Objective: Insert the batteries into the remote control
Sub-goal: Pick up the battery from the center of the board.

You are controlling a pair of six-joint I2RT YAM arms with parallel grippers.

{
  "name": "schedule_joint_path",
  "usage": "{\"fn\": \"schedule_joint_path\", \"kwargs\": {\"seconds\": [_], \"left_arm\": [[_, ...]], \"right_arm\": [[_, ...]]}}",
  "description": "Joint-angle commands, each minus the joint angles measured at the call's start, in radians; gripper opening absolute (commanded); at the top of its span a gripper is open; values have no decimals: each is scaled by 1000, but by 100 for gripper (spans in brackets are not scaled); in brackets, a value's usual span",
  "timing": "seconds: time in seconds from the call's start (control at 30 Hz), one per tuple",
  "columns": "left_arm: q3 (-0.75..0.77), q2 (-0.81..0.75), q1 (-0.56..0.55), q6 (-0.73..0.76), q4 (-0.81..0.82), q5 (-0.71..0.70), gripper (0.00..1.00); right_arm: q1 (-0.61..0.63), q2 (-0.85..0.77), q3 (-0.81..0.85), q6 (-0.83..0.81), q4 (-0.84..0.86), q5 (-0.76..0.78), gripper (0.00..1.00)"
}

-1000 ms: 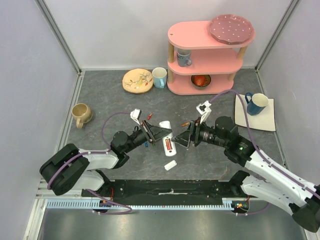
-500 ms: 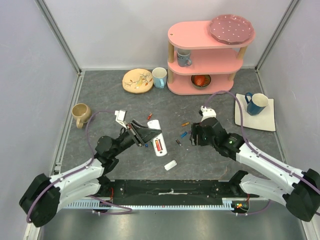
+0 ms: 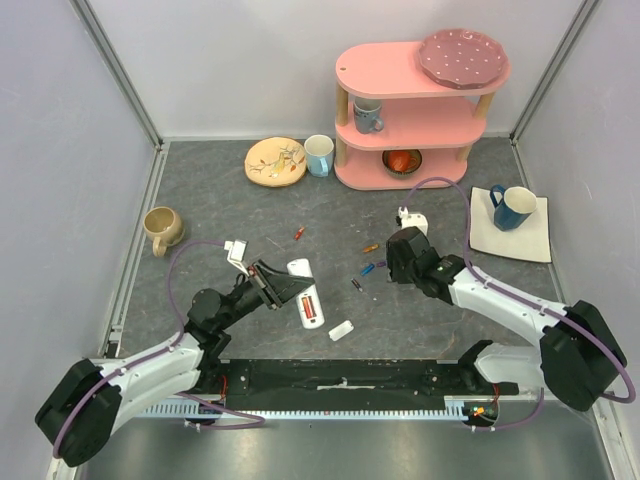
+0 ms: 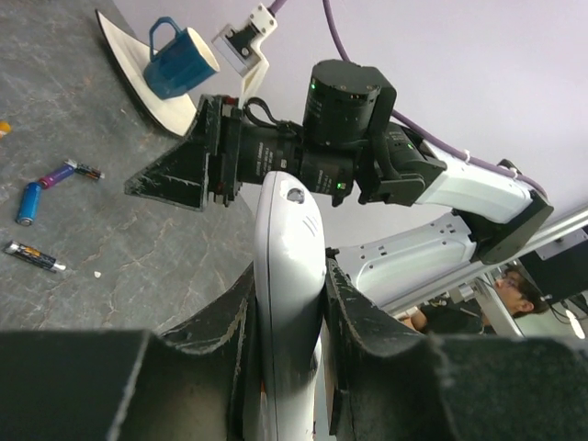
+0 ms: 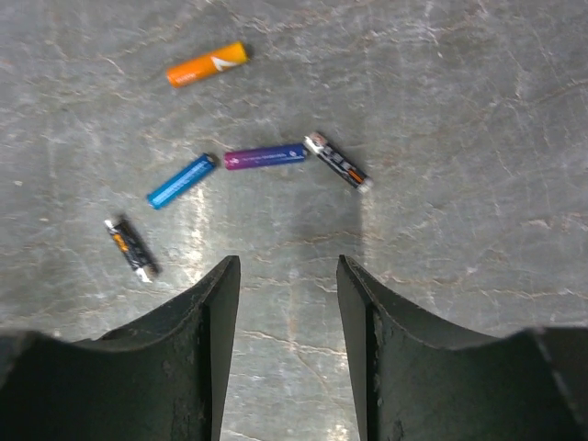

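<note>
The white remote control (image 3: 305,293) is held on edge in my shut left gripper (image 3: 296,287), its open battery bay facing up with a red battery (image 3: 309,308) inside. In the left wrist view the remote (image 4: 287,276) is clamped between both fingers. Loose batteries lie on the table: orange (image 5: 207,64), blue (image 5: 181,180), purple (image 5: 265,156) and two dark ones (image 5: 337,173) (image 5: 131,248). My right gripper (image 5: 285,266) is open and empty, pointing down just short of them. It also shows in the top view (image 3: 391,268).
The small white back cover (image 3: 341,329) lies near the front edge. A red battery (image 3: 298,233) lies apart, farther back. A tan mug (image 3: 162,229) stands left, a pink shelf (image 3: 410,110) at the back, a blue mug (image 3: 513,207) on a white mat at the right.
My right gripper has drawn away from the remote, moved right and turned down over the loose batteries. My left gripper has pulled the remote back to the left and nearer the front edge.
</note>
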Motion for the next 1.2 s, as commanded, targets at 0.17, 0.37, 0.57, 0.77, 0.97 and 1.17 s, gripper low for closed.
{"fn": "schedule_joint_path", "kwargs": {"seconds": [0.17,0.37,0.57,0.77,0.97,1.17], "left_arm": [[-4,13,11,-33,122,85,2],[-36,-62,11,-15,98,25,2],[-44,-118,11,4,75,11,2],[-44,-131,11,13,73,25,2],[-44,-111,11,12,84,30,2],[-44,-108,11,1,84,27,2]], "right_arm": [[-32,103,55,188,156,-87,62],[-47,145,1,388,238,-80,60],[-61,182,9,444,247,-54,54],[-64,177,-8,441,247,-64,53],[-66,168,-12,416,247,-72,54],[-69,159,-9,408,245,-45,57]]}}
